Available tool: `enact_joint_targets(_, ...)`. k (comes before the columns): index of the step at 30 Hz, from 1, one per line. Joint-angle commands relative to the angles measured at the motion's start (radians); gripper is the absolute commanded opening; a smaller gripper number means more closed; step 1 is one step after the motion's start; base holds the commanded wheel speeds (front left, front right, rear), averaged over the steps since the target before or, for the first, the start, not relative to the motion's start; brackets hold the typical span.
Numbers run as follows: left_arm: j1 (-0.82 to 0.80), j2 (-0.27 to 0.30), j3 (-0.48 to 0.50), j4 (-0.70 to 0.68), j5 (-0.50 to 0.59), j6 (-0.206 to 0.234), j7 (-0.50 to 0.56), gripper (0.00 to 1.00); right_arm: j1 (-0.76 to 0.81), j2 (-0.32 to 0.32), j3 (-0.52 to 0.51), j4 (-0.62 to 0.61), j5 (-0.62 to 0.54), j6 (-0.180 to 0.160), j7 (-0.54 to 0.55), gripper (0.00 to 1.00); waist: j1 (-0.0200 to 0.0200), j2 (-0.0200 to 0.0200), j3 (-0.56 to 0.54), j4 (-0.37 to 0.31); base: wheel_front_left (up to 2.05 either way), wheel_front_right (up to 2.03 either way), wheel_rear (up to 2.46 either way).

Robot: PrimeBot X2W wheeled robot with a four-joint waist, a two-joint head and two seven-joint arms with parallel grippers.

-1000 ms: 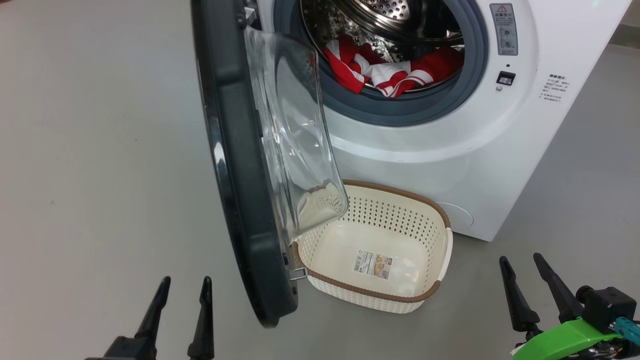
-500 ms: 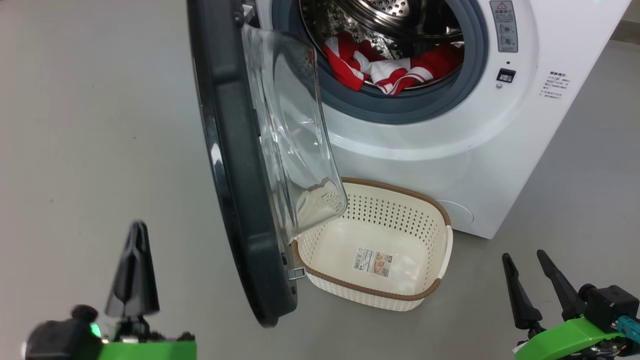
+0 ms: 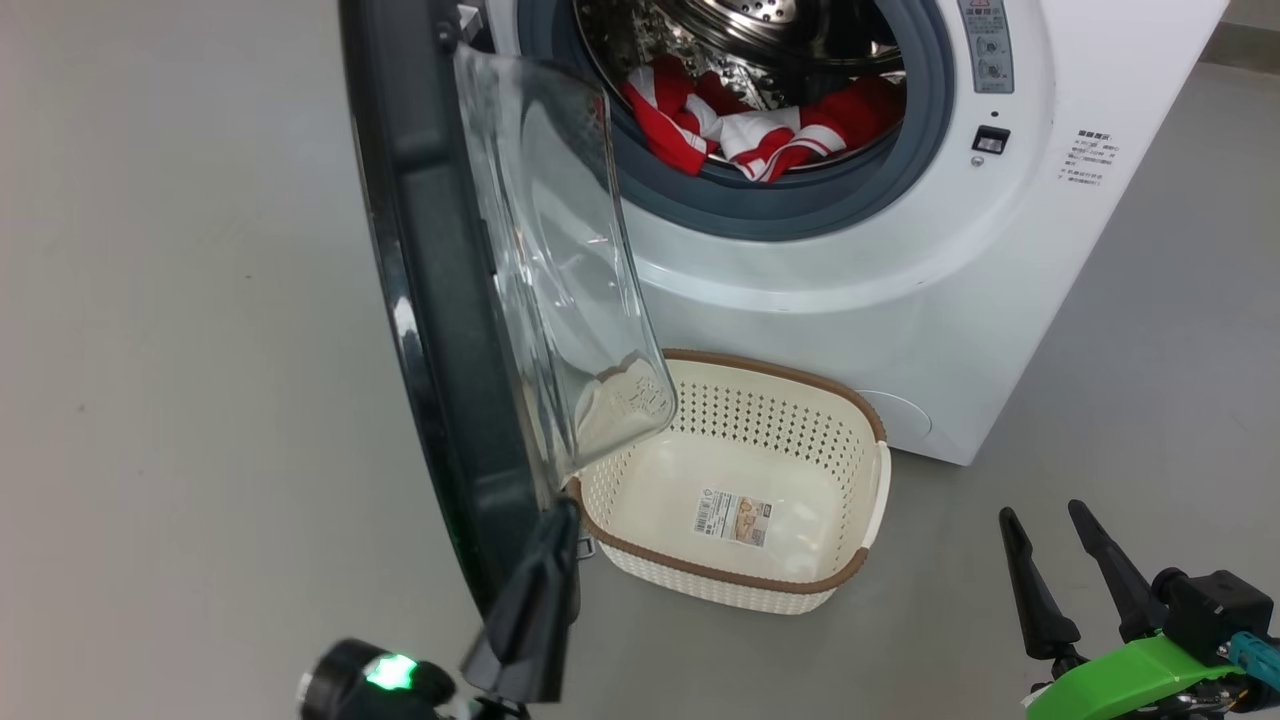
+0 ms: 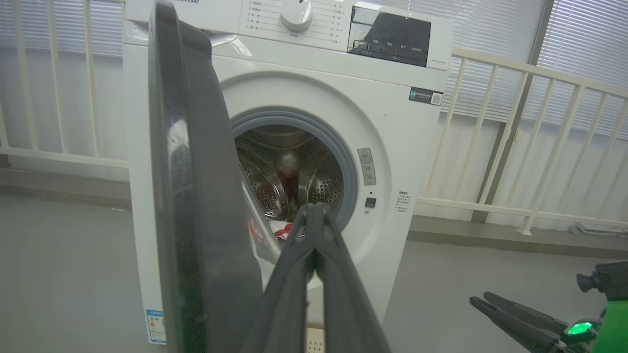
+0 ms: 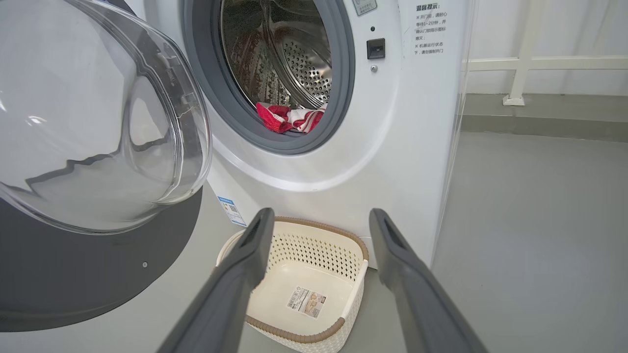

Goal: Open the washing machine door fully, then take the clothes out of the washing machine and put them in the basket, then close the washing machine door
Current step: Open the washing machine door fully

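Observation:
The white washing machine (image 3: 850,300) stands ahead with the washing machine door (image 3: 430,300) swung out edge-on towards me, its glass bowl (image 3: 560,260) facing right. The clothes (image 3: 750,130), red with white stripes, lie in the drum's front. On the floor under the opening sits the cream basket (image 3: 720,580), holding nothing. My left gripper (image 3: 562,512) is shut on nothing, its tip at the door's lower inner edge; I cannot tell if it touches. In the left wrist view its fingers (image 4: 314,211) point just right of the door rim (image 4: 196,196). My right gripper (image 3: 1040,512) hangs open, right of the basket (image 5: 294,336).
Grey floor spreads left of the door and right of the machine. A white railing (image 4: 515,147) with blinds behind it runs along the back wall. The door's glass bowl (image 5: 98,122) overhangs the basket's left end.
My left gripper has shut and swung from the lower left over to the door's bottom edge. The head camera has shifted slightly. The right gripper has stayed put.

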Motion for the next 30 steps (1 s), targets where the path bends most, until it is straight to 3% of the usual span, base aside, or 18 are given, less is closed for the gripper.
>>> enact_joint_targets(1, -0.008, 0.007, 0.007, 0.013, -0.029, -0.01, -0.005, 0.0, -0.016, -0.014, 0.025, -0.027, -0.012, 0.007, -0.007, 1.0, 0.0, -0.0001, 0.004, -0.003, 0.0, 0.0, 0.0)
enact_joint_targets(6, -0.018, 0.007, -0.029, 0.17, -0.066, -0.013, -0.005, 0.0, -0.019, -0.014, 0.028, -0.025, -0.012, 0.007, -0.007, 1.0, 0.0, -0.0001, 0.005, -0.01, 0.0, 0.0, 0.0)
enact_joint_targets(11, -0.045, 0.007, -0.006, 0.248, -0.107, -0.006, -0.005, 0.0, -0.017, -0.015, 0.032, -0.027, -0.011, 0.007, -0.007, 1.0, 0.0, -0.0001, 0.006, -0.012, 0.0, 0.0, 0.0)
enact_joint_targets(30, -0.033, 0.007, 0.183, 0.256, -0.076, 0.014, -0.005, 0.0, -0.019, -0.014, 0.03, -0.032, -0.015, 0.007, -0.007, 1.0, 0.0, -0.0001, 0.023, 0.017, 0.0, 0.0, 0.0)
